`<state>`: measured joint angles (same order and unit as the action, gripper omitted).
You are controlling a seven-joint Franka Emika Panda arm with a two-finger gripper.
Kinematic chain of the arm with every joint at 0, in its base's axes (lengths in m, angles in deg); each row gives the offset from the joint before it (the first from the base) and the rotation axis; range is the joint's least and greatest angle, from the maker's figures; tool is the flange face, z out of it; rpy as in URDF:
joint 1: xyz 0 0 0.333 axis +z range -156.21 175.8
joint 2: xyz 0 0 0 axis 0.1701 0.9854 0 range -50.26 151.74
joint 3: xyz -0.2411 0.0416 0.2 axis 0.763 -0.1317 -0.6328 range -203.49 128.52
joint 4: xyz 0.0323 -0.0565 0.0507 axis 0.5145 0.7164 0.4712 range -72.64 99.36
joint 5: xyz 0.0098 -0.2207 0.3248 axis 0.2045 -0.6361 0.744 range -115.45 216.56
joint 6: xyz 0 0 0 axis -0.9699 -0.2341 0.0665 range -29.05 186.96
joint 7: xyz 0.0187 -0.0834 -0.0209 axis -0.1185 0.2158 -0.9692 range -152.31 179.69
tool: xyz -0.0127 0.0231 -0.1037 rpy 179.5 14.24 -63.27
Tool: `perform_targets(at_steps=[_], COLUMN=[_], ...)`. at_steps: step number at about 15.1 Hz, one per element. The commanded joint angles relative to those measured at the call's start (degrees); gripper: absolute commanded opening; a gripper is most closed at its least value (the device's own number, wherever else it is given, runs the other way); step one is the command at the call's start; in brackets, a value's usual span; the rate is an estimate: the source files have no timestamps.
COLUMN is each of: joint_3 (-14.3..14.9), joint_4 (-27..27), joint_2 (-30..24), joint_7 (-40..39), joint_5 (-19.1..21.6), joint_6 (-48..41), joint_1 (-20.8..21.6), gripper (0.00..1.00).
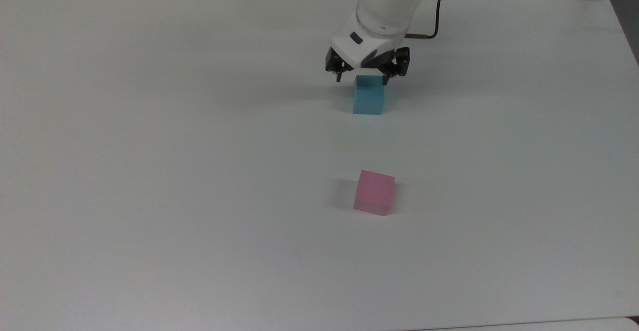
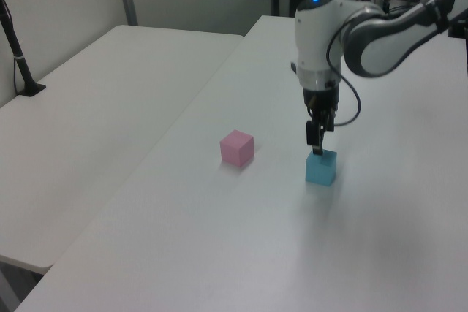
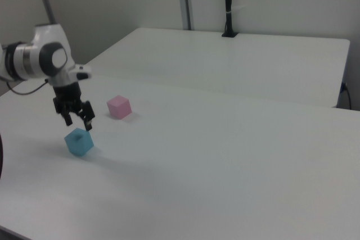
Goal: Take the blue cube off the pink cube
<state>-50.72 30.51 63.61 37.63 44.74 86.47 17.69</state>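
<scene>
The blue cube (image 1: pixel 368 97) (image 2: pixel 321 168) (image 3: pixel 79 142) rests by itself on the white table (image 1: pixel 150 146), well apart from the pink cube (image 1: pixel 374 192) (image 2: pixel 237 148) (image 3: pixel 118 106), which also sits alone on the table. My gripper (image 1: pixel 363 77) (image 2: pixel 316 142) (image 3: pixel 79 123) hangs just above the blue cube's top. Its fingers are open and spread wider than the cube, holding nothing.
A second white table (image 2: pixel 95 100) adjoins this one. A dark post with a base (image 2: pixel 22 71) (image 3: pixel 229 9) stands on that table. The arm's black cable (image 1: pixel 434 16) trails near the far edge of the top view.
</scene>
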Motion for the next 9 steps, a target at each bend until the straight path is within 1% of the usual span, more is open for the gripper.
perform_targets(at_steps=[1,3,4,7,9], joint_3=[2.6,3.9,4.7,5.7,7.3], joint_4=[-6.3,-9.3,-9.6,-9.6,-10.2], joint_2=[-4.6,-5.6,-6.6,-11.0,-11.5], joint_7=[-5.6,-5.0,-5.1,-5.7,-5.7], joint_5=[0.1,-0.1,-0.1,-0.2,-0.2], joint_6=[-9.4,-14.6,-16.2,-17.0,-18.8], joint_1=[-2.7,-2.9,-3.4,-5.6,-6.0], gripper=[1.0,1.0,1.0,1.0,1.0])
